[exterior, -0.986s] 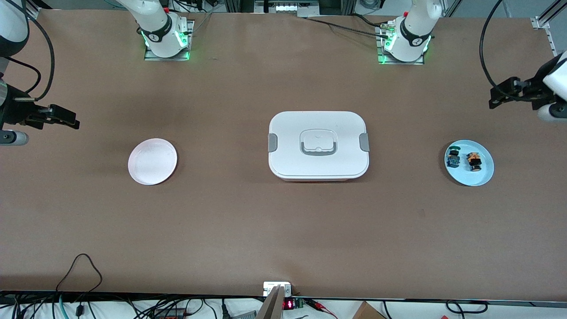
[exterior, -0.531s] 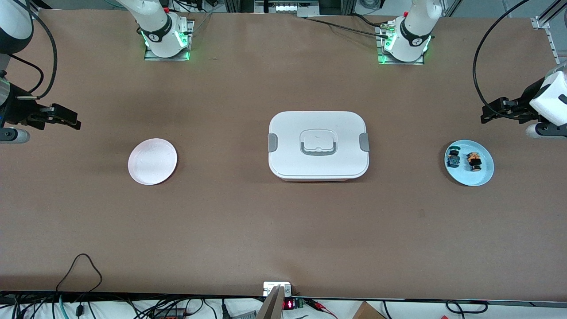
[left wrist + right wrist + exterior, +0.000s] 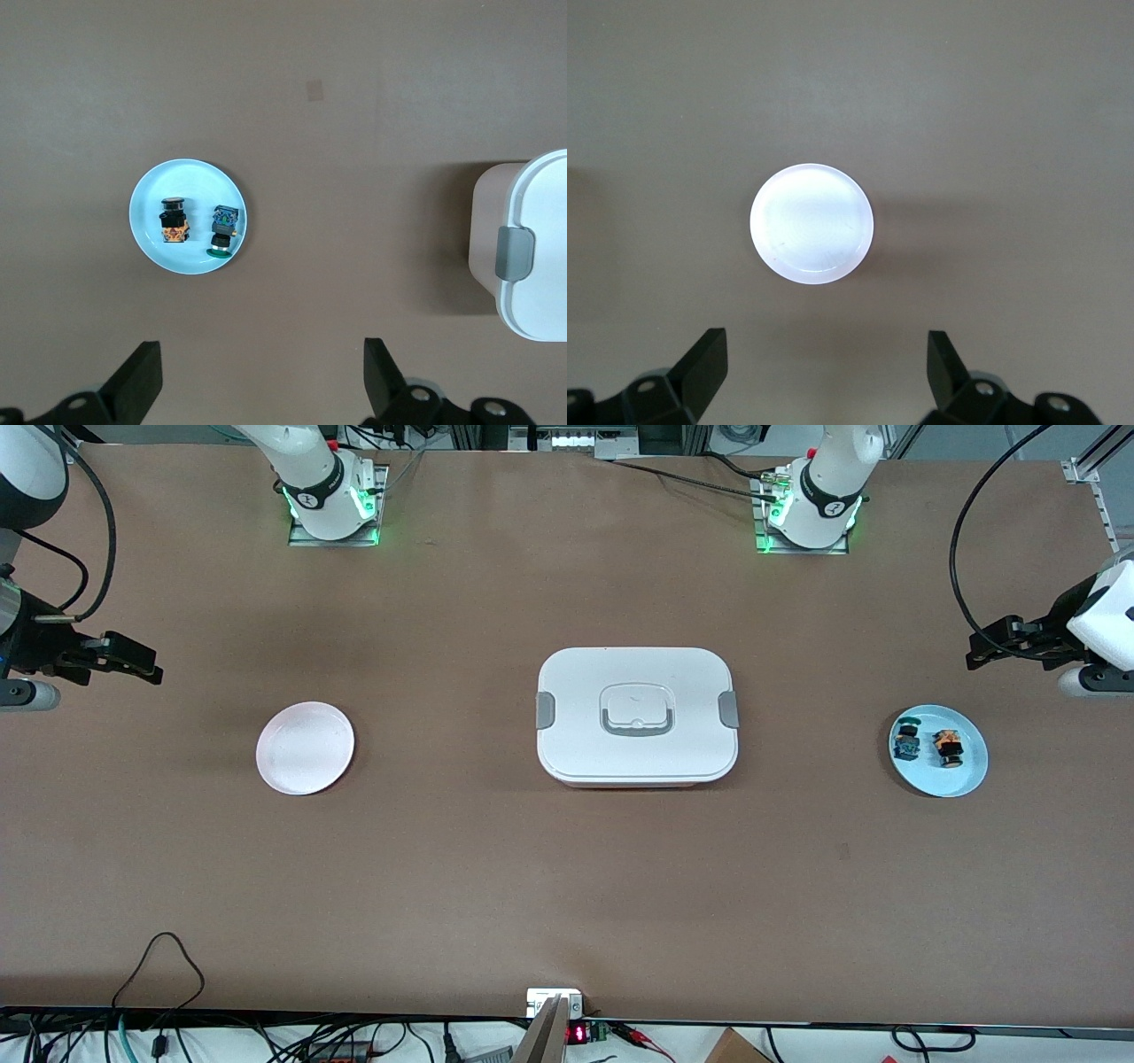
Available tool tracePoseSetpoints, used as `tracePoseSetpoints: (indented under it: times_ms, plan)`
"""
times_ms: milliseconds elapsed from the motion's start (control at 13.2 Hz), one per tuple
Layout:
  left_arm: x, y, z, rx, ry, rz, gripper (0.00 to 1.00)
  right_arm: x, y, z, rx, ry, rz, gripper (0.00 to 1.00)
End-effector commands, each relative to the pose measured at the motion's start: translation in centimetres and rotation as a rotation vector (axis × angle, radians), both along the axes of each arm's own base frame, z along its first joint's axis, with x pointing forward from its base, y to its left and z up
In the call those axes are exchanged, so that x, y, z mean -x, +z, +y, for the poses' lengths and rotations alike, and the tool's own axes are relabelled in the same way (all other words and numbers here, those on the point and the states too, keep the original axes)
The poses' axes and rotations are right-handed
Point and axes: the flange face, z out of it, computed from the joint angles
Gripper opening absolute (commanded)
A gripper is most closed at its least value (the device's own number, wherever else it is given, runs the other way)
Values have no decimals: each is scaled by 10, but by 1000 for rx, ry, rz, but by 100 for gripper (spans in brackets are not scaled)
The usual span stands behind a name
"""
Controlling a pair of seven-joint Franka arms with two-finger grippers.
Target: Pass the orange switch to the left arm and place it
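Observation:
The orange switch (image 3: 948,747) lies on a light blue plate (image 3: 967,776) at the left arm's end of the table, beside a blue-bodied switch (image 3: 905,741). In the left wrist view the orange switch (image 3: 174,221) and the blue one (image 3: 224,230) rest on that plate (image 3: 146,199). My left gripper (image 3: 976,648) (image 3: 262,354) hangs open and empty over bare table next to the plate. The white box (image 3: 636,716) (image 3: 536,257) stands shut at the table's middle. My right gripper (image 3: 149,666) (image 3: 826,341) waits open and empty over bare table at the right arm's end.
A pale pink plate (image 3: 305,747) (image 3: 811,223) with nothing on it sits toward the right arm's end, level with the box. Brown tabletop (image 3: 567,886) stretches between plates and box. Cables trail along the edge nearest the front camera.
My left gripper has dropped and shifted a little toward the blue plate, then eased back slightly. The right gripper has barely moved. Switches, plates and box stay put.

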Motion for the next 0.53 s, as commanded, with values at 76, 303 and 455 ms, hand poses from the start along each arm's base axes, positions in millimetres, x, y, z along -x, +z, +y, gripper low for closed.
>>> tracePoseSetpoints:
  times_ms: [76,303,455]
  plan:
    - [3,10,0,26,-34,-9,100,1,8,9,12,4,-12,100]
    - [-4,16,-2,22,-25,-23,100,0,10,11,14,-44,-18,100]
    - [-4,16,-4,29,-26,-23,100,0,12,14,17,-23,-20,100]
